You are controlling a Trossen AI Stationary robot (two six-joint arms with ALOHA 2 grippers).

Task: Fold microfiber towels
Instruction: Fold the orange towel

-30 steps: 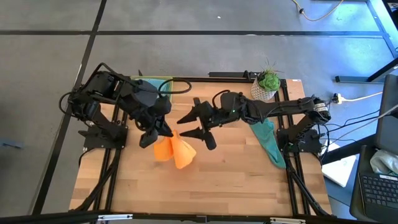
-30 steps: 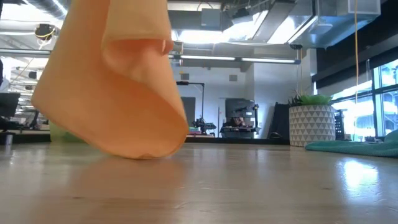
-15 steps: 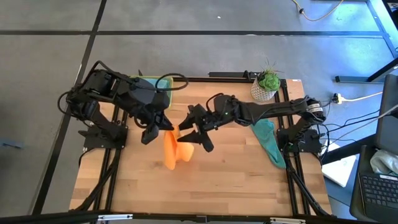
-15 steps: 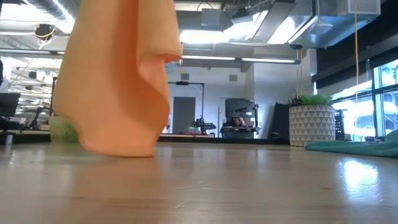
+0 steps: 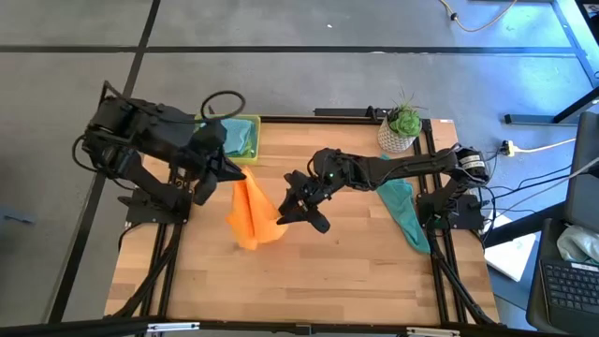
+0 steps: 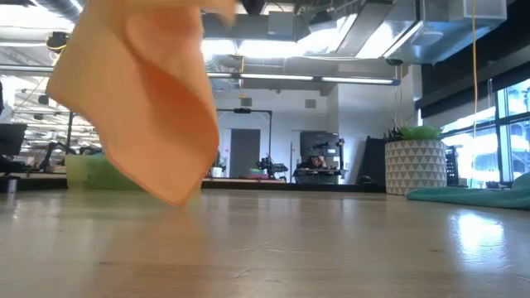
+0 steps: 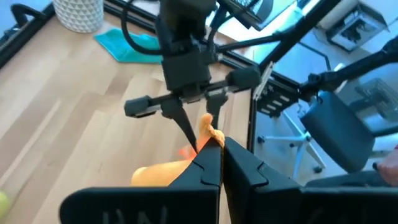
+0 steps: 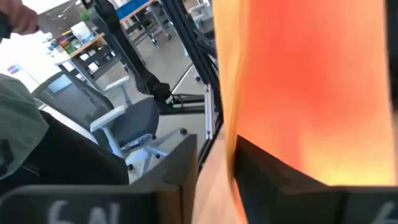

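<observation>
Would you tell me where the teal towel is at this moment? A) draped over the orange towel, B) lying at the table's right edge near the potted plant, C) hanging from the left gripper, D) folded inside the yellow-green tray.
B: the teal towel lies crumpled along the table's right edge, just below the potted plant in the high view, with no gripper on it.

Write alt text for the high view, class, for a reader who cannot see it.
Seen from above, two dark robot arms hold an orange towel up over a wooden table: the left gripper pinches its top corner, the right gripper closes on its edge. A teal towel and a potted plant sit at the right.
</observation>
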